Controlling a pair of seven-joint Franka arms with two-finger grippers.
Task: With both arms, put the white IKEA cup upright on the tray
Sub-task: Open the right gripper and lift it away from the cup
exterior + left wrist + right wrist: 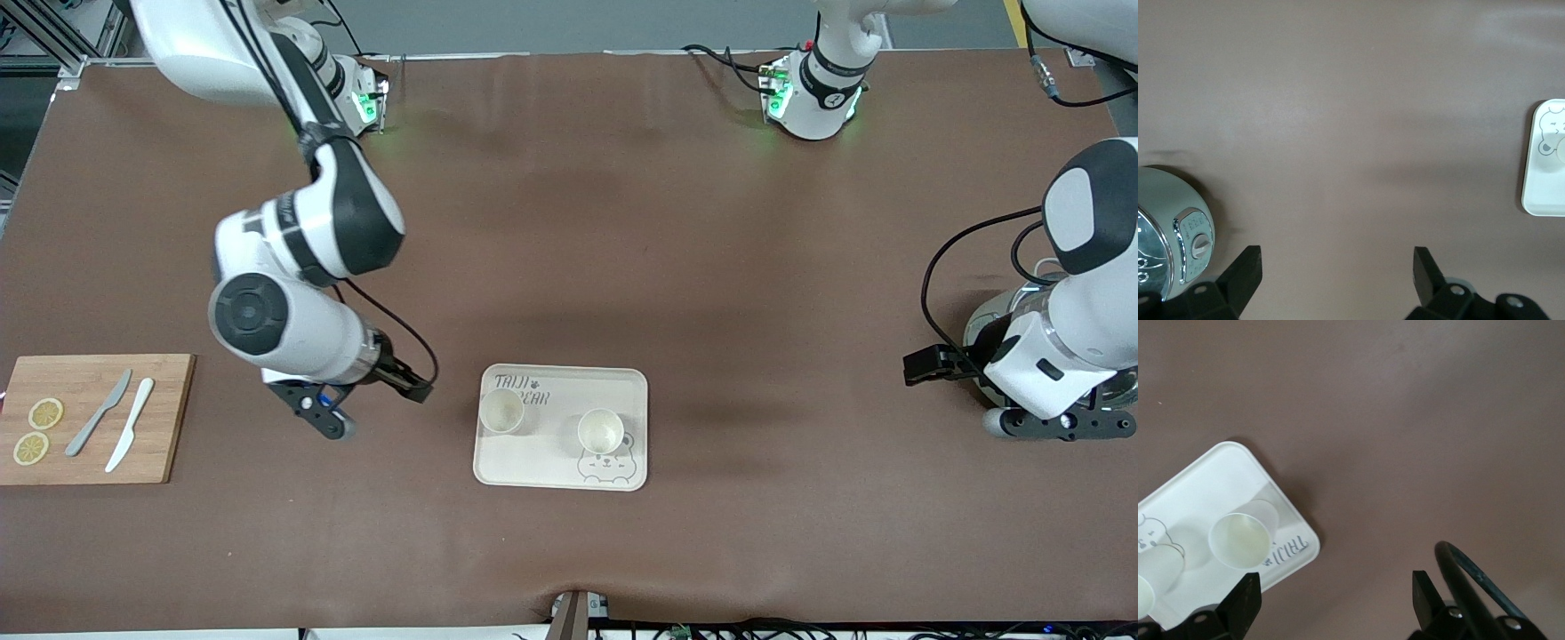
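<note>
The cream tray (533, 455) with "TAIJI BEAR" lettering lies mid-table. Two white cups stand upright on it: one (501, 411) by the lettering, one (601, 431) above the bear drawing. My right gripper (416, 388) is open and empty, high over the table beside the tray on the right arm's end. In the right wrist view the gripper (1336, 593) is over bare table, with the tray (1225, 470) and both cups (1239, 539) (1155, 577) nearby. My left gripper (917, 367) is open and empty, well away toward the left arm's end; the left wrist view shows it (1338, 267) and the tray's edge (1545, 167).
A bamboo cutting board (160, 418) with two lemon slices and two knives lies at the right arm's end. A round metal and glass appliance (985, 333) stands under the left arm and also shows in the left wrist view (1171, 233).
</note>
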